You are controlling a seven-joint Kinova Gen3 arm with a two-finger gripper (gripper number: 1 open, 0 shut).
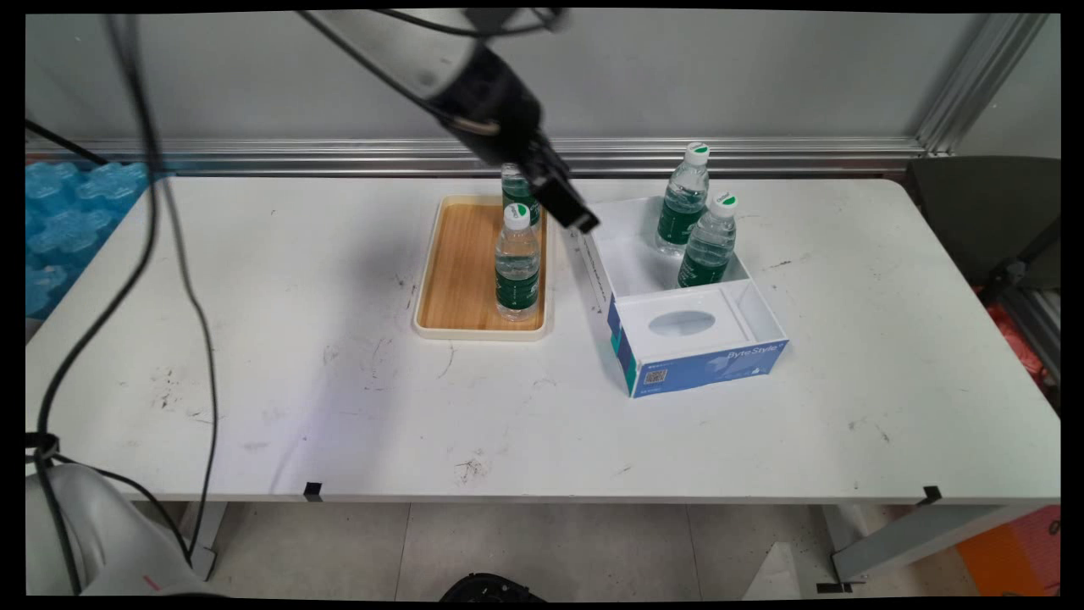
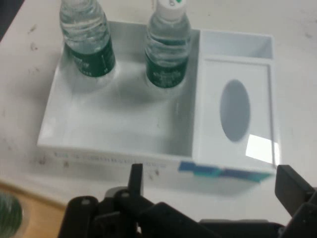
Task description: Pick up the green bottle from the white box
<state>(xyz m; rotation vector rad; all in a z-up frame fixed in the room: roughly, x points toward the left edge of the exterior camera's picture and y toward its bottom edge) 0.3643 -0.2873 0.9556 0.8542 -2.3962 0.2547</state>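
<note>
My black gripper [image 1: 579, 217] hangs open and empty over the gap between a wooden tray [image 1: 461, 271] and a white box [image 1: 631, 264]. Two green-labelled water bottles stand on the tray: one near its front right [image 1: 517, 273], the other [image 1: 511, 188] behind it, partly hidden by the hand. In the box's rear compartment stand two more bottles [image 1: 684, 199] [image 1: 708, 241]. In the hand view the gripper [image 2: 214, 183] faces the box's near wall [image 2: 114, 151]; both bottles [image 2: 86, 42] [image 2: 168, 47] stand at the far side.
A white panel with an oval opening covers most of the white box's front compartment. Blue wrapped packs [image 1: 63, 220] lie beyond the table's left end. A dark chair [image 1: 987, 212] stands at the far right. Black cables [image 1: 182, 280] hang over the table's left side.
</note>
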